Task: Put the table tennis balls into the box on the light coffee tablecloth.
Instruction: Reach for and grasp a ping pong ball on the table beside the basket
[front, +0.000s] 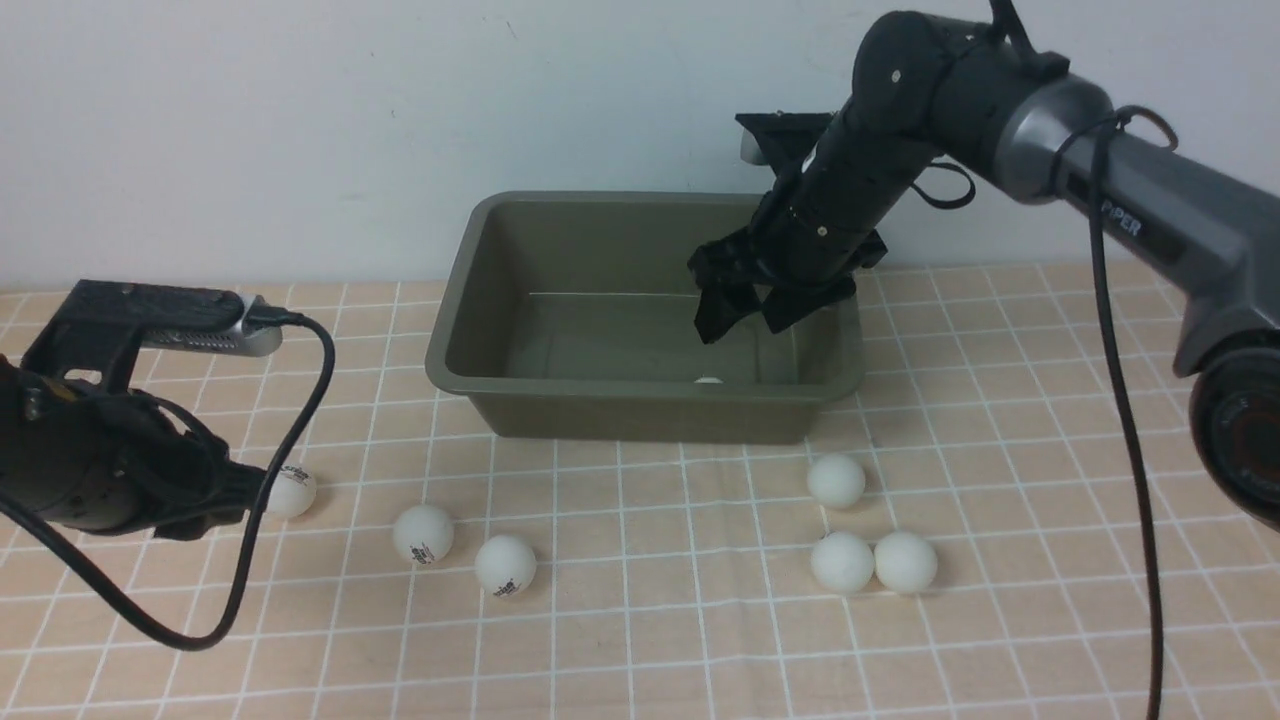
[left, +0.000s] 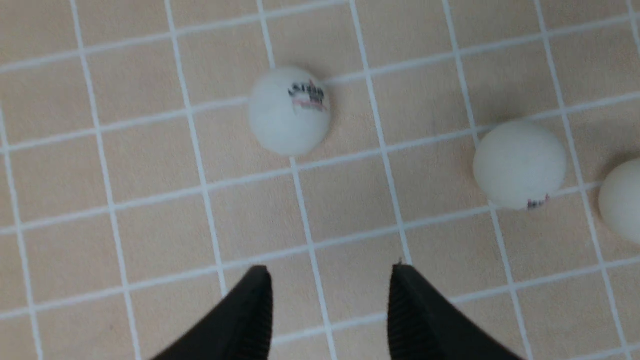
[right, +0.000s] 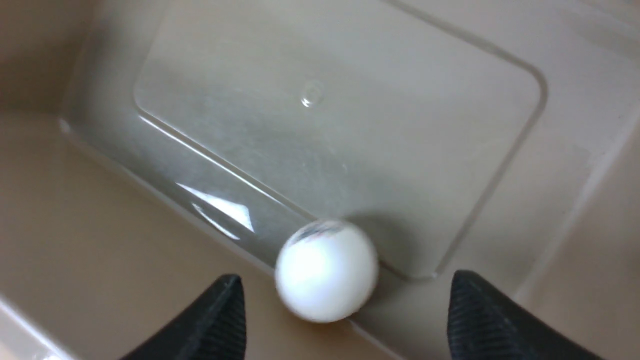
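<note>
Out front, the left tool (front: 240, 492) hovers well above the tablecloth near the nearest ball (front: 290, 491), with five more balls (front: 423, 533) loose further along, while the right tool (front: 745, 315) hangs inside the box (front: 640, 405). Down the left wrist camera, the left tool (left: 330, 280) stands open and empty, and the logo ball (left: 289, 111) lies just ahead of the tips, print up. It's round, so there's no long axis to line up. Over on the right wrist camera, the right tool (right: 347, 282) is spread wide and empty, with a blurred ball (right: 326, 270) free on the box floor by the wall.
</note>
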